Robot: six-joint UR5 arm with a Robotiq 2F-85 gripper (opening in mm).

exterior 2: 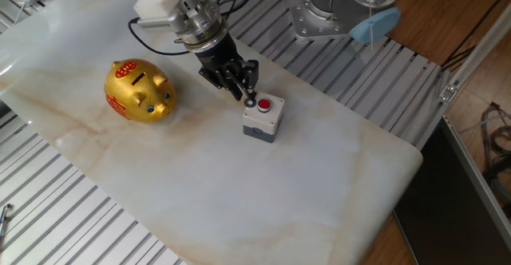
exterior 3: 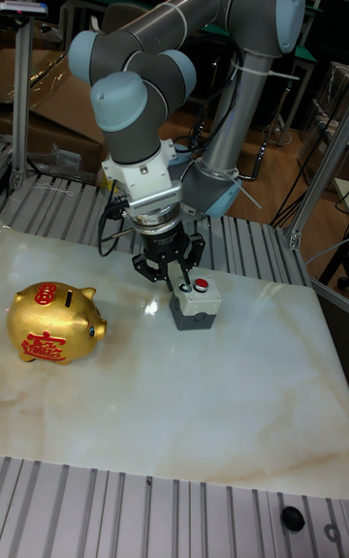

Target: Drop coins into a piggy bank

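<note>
The gold piggy bank (exterior 2: 140,91) (exterior 3: 53,323) stands upright on the left of the marble table, its dark top slot facing up. To its right is a small grey box (exterior 2: 262,126) (exterior 3: 194,312) with a red button (exterior 2: 266,104) (exterior 3: 202,285). A tiny dark coin (exterior 2: 250,103) with a paler centre lies on the box top, just left of the button. My gripper (exterior 2: 247,99) (exterior 3: 180,289) points down onto that spot, and its fingers are partly open at the coin. In the tall fixed view the coin shows beside the fingertips.
The marble table (exterior 2: 239,193) is ringed by slatted metal panels (exterior 2: 96,217). The arm's base (exterior 2: 327,9) stands behind the table at the back right. A small black knob (exterior 3: 290,516) sits on the front slats. The table's right corner drops off to the floor.
</note>
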